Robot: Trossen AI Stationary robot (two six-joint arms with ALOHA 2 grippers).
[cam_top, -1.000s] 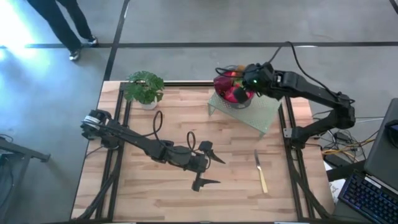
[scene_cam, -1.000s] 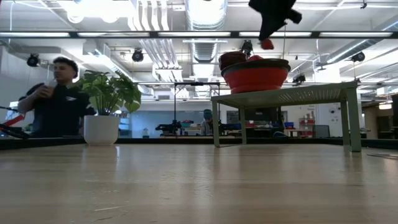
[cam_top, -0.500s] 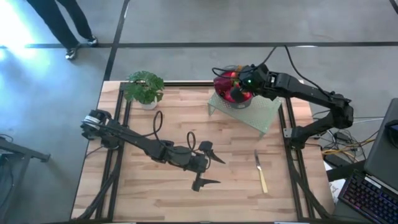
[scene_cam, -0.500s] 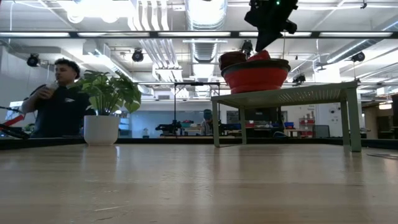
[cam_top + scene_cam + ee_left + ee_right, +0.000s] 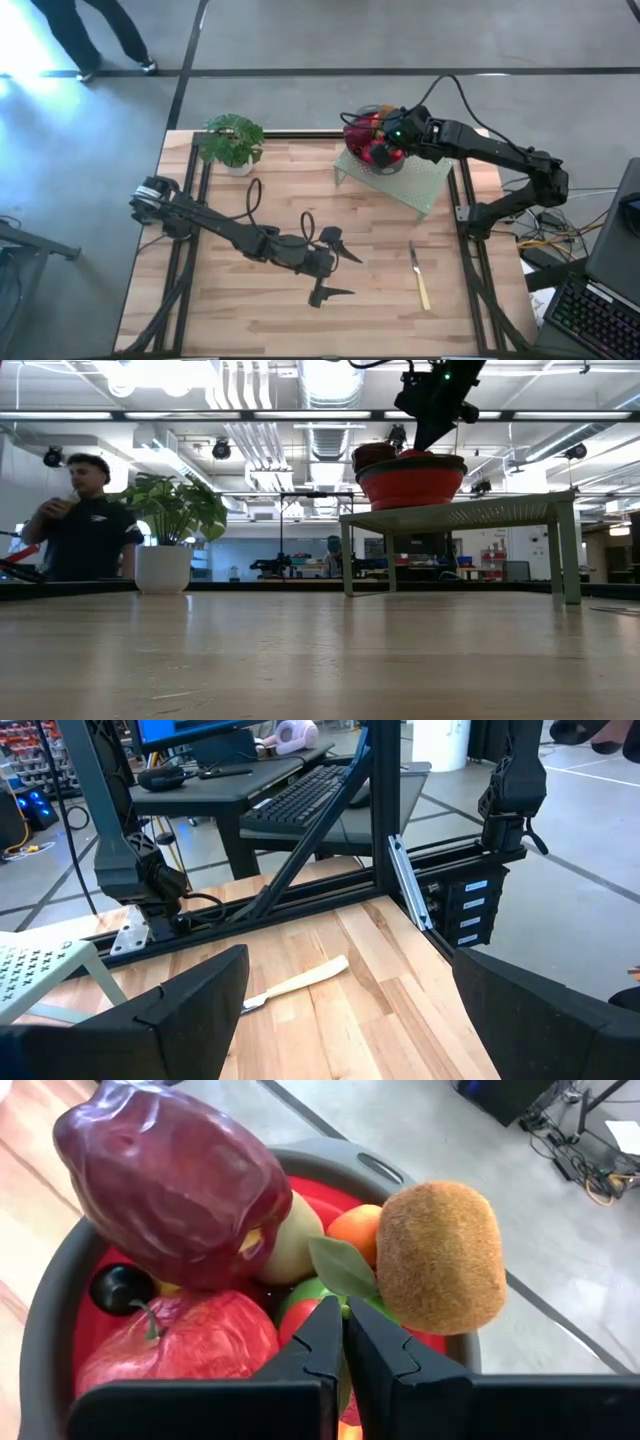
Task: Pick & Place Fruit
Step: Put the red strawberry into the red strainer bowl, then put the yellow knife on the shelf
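Just beyond the right gripper (image 5: 343,1342), jaws pressed together, fruit fills the red bowl (image 5: 60,1270): kiwi (image 5: 440,1258), maroon plum (image 5: 180,1180), red apple (image 5: 185,1342) half hidden. Left gripper (image 5: 330,265) gapes, empty.

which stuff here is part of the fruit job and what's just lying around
Part of the job:
- fruit piled in the red bowl on the raised stand
- kiwi, red apple, small orange one
- right gripper, shut, over the bowl
- left gripper, open, high over mid-table

Just lying about:
- potted plant
- knife
- person beyond the table
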